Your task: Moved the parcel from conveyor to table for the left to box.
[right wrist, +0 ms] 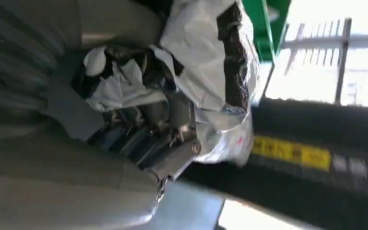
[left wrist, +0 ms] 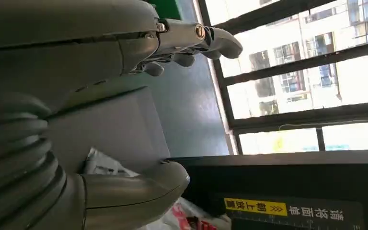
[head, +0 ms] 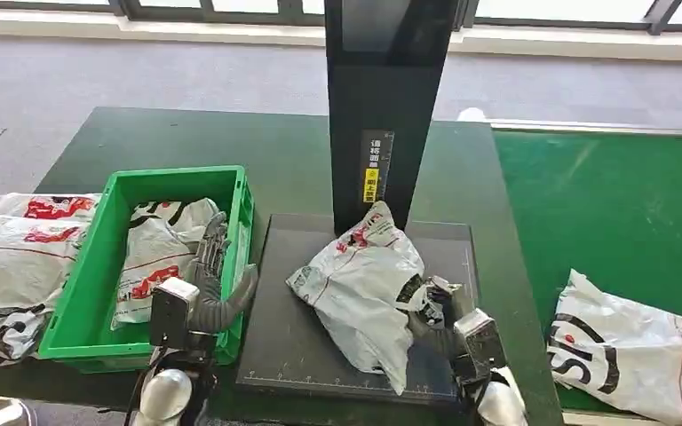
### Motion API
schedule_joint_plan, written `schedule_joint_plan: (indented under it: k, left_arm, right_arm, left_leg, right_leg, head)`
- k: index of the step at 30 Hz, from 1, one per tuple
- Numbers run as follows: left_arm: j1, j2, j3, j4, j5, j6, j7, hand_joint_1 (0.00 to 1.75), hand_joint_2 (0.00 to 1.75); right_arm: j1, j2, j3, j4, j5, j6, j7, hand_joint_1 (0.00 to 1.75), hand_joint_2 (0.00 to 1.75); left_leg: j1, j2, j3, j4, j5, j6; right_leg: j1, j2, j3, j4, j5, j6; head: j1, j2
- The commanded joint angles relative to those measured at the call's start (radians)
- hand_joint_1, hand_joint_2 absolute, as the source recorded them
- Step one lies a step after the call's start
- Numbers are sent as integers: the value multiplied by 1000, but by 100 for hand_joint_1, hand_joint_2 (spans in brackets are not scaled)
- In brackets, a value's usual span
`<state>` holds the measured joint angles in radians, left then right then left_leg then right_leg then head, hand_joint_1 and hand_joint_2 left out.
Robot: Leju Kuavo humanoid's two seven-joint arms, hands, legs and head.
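A crumpled white parcel (head: 360,288) with red and black print is held over the dark scale plate (head: 275,337) in front of the black pillar. My right hand (head: 440,324) grips its near right edge; in the right wrist view the fingers (right wrist: 172,120) are closed into the bunched plastic of the parcel (right wrist: 206,52). My left hand (head: 218,275) hovers over the right wall of the green box (head: 84,280), fingers apart and holding nothing; in the left wrist view its fingers (left wrist: 196,38) and thumb (left wrist: 139,189) stand wide apart. Another white parcel (head: 160,253) lies inside the box.
The black pillar (head: 386,106) stands behind the scale plate. A further parcel (head: 635,351) lies on the green conveyor (head: 613,204) at the right. Several parcels (head: 18,262) are piled on the table to the left of the box.
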<state>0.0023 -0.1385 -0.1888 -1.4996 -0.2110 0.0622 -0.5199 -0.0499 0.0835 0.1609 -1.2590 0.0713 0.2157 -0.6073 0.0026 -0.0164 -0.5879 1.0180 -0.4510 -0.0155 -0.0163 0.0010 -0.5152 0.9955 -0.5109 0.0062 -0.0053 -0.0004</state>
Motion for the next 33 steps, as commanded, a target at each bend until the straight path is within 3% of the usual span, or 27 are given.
schedule_joint_plan:
  k: [1,4,19,20,21,26,27,30,33]
  left_arm:
    - [-54,34,-35,94,7,-3,13,0,175]
    - [-36,40,-36,88,13,4,21,0,175]
    - [-33,33,-25,65,14,12,31,0,175]
    - [-38,27,-21,57,12,15,39,0,175]
    - [-40,25,-17,52,8,14,47,0,175]
    - [-29,24,-9,24,-3,11,68,0,175]
    - [-25,25,-9,22,-3,10,68,0,175]
    - [-31,27,-14,29,-6,3,68,0,175]
    - [-34,26,-14,30,-5,2,69,0,175]
  right_arm:
    - [-92,41,65,250,-18,80,43,175,175]
    - [-108,20,75,314,10,75,95,175,175]
    - [-120,4,57,287,51,16,105,175,175]
    - [-112,0,40,236,78,-47,103,12,175]
    - [-96,-3,23,180,95,-84,116,0,175]
    - [63,-21,-22,-176,241,-250,177,0,175]
    - [87,-20,-28,-209,246,-258,177,0,0]
    - [187,-1,-57,-376,360,-379,172,0,0]
    - [200,-1,-58,-401,365,-381,175,0,0]
  left_leg:
    - [1,2,2,-2,0,-1]
    - [0,3,3,-4,1,0]
    - [0,1,2,-2,1,0]
    - [0,2,2,-3,1,0]
    - [0,1,1,-1,1,0]
    - [-1,-3,-1,0,1,0]
    - [-1,-3,0,-1,1,0]
    - [-1,-4,0,0,0,0]
    - [-1,-3,0,-1,0,0]
  right_leg:
    - [1,1,2,-2,1,-1]
    - [1,1,3,-4,1,-1]
    - [0,0,1,-2,1,-1]
    - [0,0,2,-4,2,-1]
    - [0,-1,1,-2,1,-1]
    - [-1,-4,-1,0,0,0]
    - [-1,-4,-1,-1,0,-1]
    - [-1,-5,0,-1,-1,-1]
    - [-1,-4,1,-2,-1,-1]
  head:
    - [0,0]
    - [0,0]
    - [0,0]
    - [0,0]
    - [0,0]
    - [0,0]
    - [0,0]
    - [0,0]
    - [0,0]
